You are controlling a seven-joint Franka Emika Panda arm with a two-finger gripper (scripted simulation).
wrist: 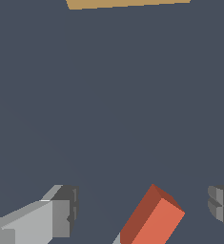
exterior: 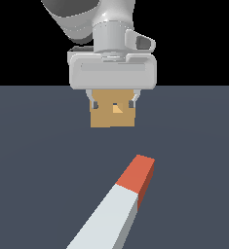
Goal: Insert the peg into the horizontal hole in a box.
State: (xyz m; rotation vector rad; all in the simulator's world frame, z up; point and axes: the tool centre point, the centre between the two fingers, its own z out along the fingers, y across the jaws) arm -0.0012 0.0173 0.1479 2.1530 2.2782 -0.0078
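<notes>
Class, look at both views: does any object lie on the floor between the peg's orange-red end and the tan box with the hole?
Nothing visible does. Bare dark floor separates the orange-red end of the grey-white square peg from the tan wooden box. The open white gripper hangs before the box, above that path.

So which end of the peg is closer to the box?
The orange-red end points toward the tan box; the pale grey-white end lies farther away.

Flat slate-grey floor (exterior: 38,146), plain black backdrop (exterior: 18,39), even light
</notes>
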